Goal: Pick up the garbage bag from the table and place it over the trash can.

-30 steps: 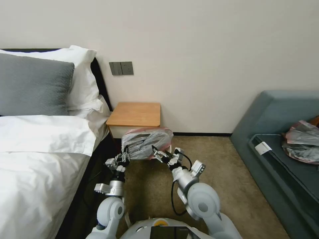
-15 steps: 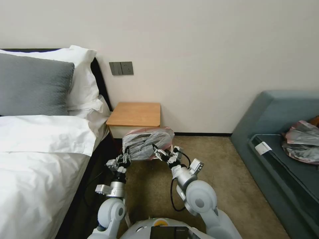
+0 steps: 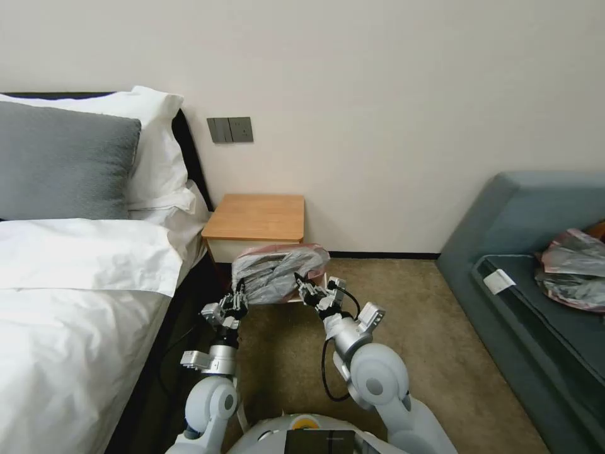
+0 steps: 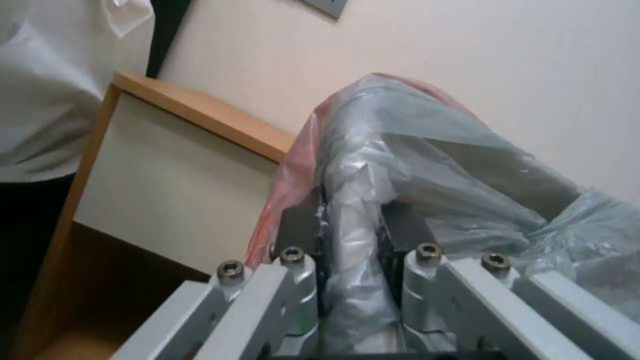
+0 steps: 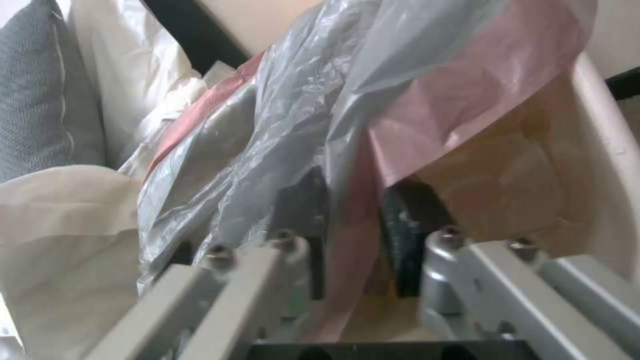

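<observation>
Materials as I read them from my station:
- Garbage bag [image 3: 280, 272]: thin grey plastic, crinkled, glossy, translucent; pink rim.
- Table [image 3: 257, 217]: matt light-brown wood top, smooth white drawer front.
- Trash can [image 5: 603, 150]: smooth cream plastic.
- Left gripper [image 4: 352, 227]: brushed grey metal with hex bolts.
- Carpet [image 3: 403, 296], 3 o'clock of bag: rough, olive-brown.

Soft, even indoor light filled the room, with no glare on the wall [image 3: 391, 94]. Dark shadow lay beside the bed [image 3: 75, 302]. Both wrist views were blurred, the garbage bag [image 4: 427, 165] showing dull sheen.
</observation>
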Robot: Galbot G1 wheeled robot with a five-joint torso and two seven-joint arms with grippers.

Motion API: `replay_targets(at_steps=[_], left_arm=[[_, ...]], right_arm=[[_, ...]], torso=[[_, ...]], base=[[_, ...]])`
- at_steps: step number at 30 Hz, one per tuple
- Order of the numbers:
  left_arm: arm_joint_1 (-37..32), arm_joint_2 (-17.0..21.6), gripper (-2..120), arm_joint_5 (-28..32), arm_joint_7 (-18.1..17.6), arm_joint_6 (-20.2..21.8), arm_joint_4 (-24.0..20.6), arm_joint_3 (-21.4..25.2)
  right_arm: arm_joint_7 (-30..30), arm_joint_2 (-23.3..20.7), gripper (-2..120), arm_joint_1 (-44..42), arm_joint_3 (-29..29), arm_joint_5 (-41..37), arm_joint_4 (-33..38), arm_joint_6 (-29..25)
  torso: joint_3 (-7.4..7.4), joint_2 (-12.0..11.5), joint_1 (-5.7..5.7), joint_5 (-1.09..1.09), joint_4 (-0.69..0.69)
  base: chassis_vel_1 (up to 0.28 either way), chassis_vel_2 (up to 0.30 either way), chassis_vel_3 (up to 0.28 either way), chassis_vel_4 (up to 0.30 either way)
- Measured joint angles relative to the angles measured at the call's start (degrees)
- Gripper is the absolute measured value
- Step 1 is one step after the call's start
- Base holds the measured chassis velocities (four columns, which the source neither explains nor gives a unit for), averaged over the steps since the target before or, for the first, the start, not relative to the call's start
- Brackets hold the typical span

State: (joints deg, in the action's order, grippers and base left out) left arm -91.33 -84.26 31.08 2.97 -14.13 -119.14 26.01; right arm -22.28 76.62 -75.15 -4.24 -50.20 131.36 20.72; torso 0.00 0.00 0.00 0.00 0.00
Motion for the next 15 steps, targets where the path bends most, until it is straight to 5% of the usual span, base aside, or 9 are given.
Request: replay_targets(at_steps=[5, 15], left_arm=[[0.04, 0.0, 11, 0.0, -0.07, 0.01, 0.0, 0.1], [1.21, -0.4, 11, 0.84, -1.09, 0.7, 0.09, 1.37]], right_arm=[[0.23, 0.16, 0, -0.03, 0.15, 0.37, -0.08, -0.08], [0.75, -0.83, 0, -2.14, -0.29, 2.8, 2.42, -0.15]], torso=[[0.0, 0.0, 0.0, 0.0, 0.0], [0.0, 0.0, 0.0, 0.0, 0.0]], base=[[0.0, 0.0, 0.0, 0.0], [0.0, 0.0, 0.0, 0.0]])
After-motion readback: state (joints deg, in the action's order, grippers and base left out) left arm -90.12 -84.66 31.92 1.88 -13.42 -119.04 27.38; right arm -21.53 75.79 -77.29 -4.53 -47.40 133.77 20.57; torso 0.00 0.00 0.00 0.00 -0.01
